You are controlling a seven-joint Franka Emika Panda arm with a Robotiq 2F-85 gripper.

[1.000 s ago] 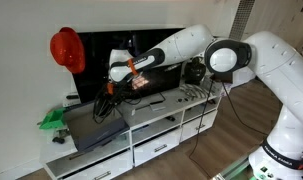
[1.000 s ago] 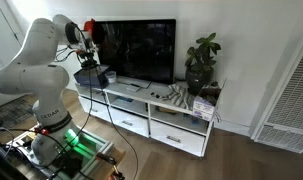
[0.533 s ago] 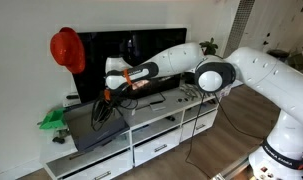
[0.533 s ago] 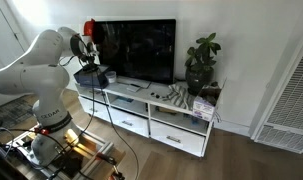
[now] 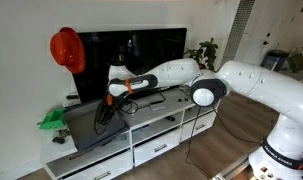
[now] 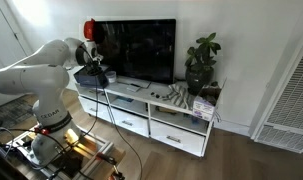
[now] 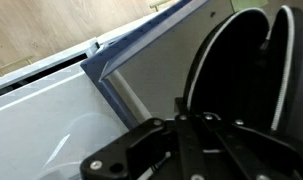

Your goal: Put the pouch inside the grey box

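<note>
pouch [image 5: 102, 114] hangs from hand [image 5: 110, 99]; partly in grey box [image 5: 89, 133]

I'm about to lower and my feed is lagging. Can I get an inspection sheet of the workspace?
Surface: white TV console, long and low, with drawers below.
Job's things: the pouch hangs from the hand above the grey box with its lower part already inside. Lid is open.
Clutter: green item beside the box; red helmet at the TV's corner; small items near the plant.
Grippers: hand over the box, apparently shut on the pouch.
Cables: thin dark cable hanging down the console front.
Surroundings: TV, potted plant, wood floor, white wall.
</note>
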